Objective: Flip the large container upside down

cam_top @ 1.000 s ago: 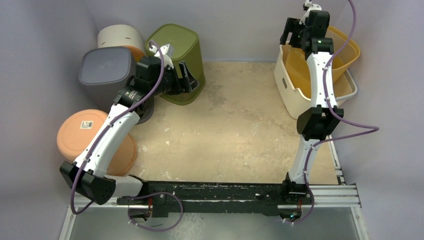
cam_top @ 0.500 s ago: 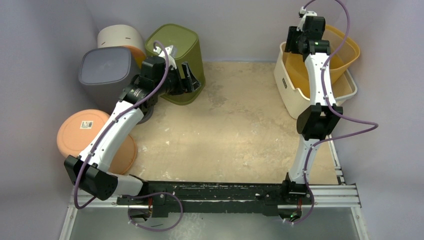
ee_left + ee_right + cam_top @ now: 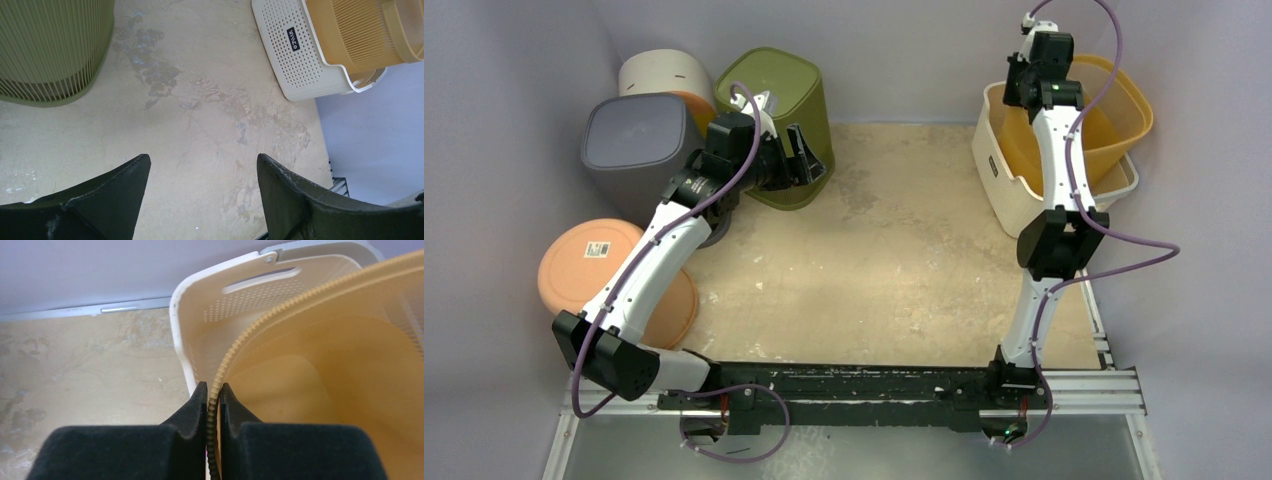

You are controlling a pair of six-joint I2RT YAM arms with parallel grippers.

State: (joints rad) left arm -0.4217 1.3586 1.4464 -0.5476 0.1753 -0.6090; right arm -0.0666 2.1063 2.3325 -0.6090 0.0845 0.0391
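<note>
- The right gripper [image 3: 212, 390] has its two dark fingers pinched tight on the ribbed rim [image 3: 235, 347] of the large yellow container [image 3: 1116, 112]. That is a firm clamp, with the rim edge sandwiched between the pads.
- The container sits at the far right of the table [image 3: 874, 260], nested inside the white basket [image 3: 1001, 195]. It stands mouth-up but tipped, with its far side riding above the basket's edge.
- In the right wrist view its open inside faces the camera and no base shows, so nothing is flipped.
- Over on the other side, the left gripper [image 3: 202, 165] hangs with its fingers spread wide and nothing between them. It is just beside the green bin [image 3: 779, 85] and well apart from the action.
- The green bin, the grey bin [image 3: 636, 135] and the orange tub [image 3: 589, 265] on the left all show their bases to the overhead camera. The yellow one looks like the odd one out.
- Progress call: the grasp is made and the container is partly tipped in the basket, and that is all so far.
- What's left, as I read it: clear it from the basket, roll it over until the mouth faces down, set it on the table and let go.
- One to watch: a pinch on one thin rim of a big, light tub could let it swing or slip as it comes over.
</note>
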